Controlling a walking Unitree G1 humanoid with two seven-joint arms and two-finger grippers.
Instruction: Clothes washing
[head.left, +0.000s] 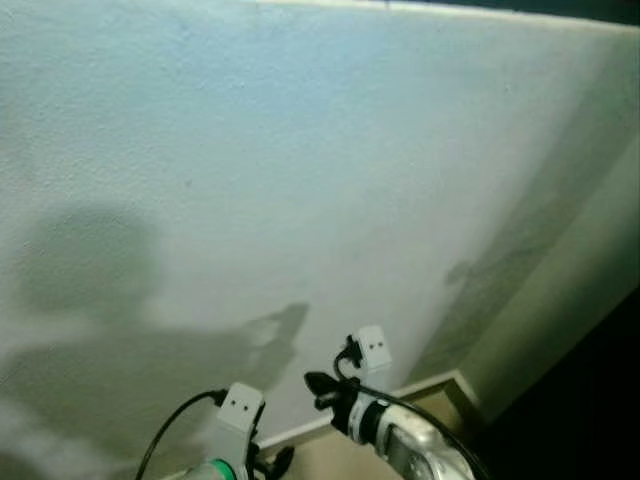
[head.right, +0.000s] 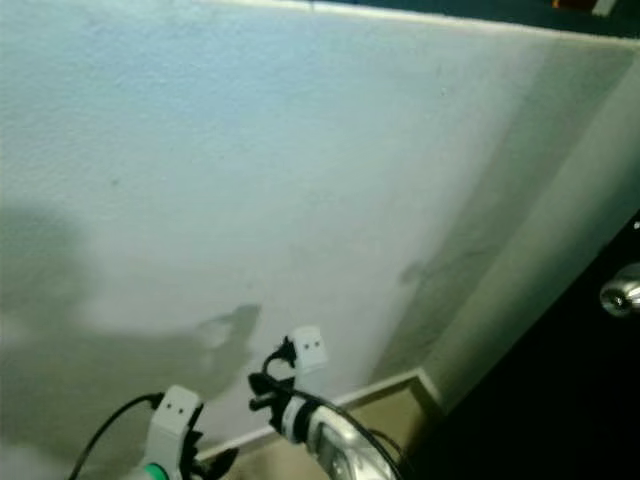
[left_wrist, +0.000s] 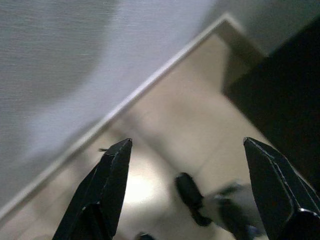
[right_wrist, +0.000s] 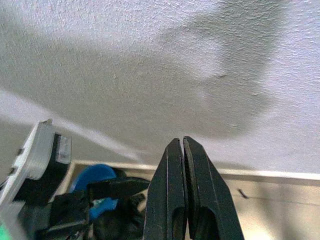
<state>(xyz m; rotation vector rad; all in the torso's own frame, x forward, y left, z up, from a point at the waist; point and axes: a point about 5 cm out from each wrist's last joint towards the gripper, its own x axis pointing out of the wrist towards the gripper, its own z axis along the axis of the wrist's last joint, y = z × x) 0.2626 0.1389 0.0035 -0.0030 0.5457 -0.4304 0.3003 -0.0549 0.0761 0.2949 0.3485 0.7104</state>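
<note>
clothes hidden — left gripper (left_wrist: 185, 150) fingers apart, right gripper (right_wrist: 183, 150) fingers together, facing white wall (head.left: 300, 150)

A pale, rough-textured wall (head.left: 300, 150) takes up most of the head views, with soft grey shadows cast across its lower part. A light skirting board (head.left: 420, 385) runs along its foot and turns at an inner corner. Below lies a beige floor (left_wrist: 190, 120). Past the corner is a dark door, where a small shiny object (head.right: 622, 290), possibly a door knob, shows.
</note>
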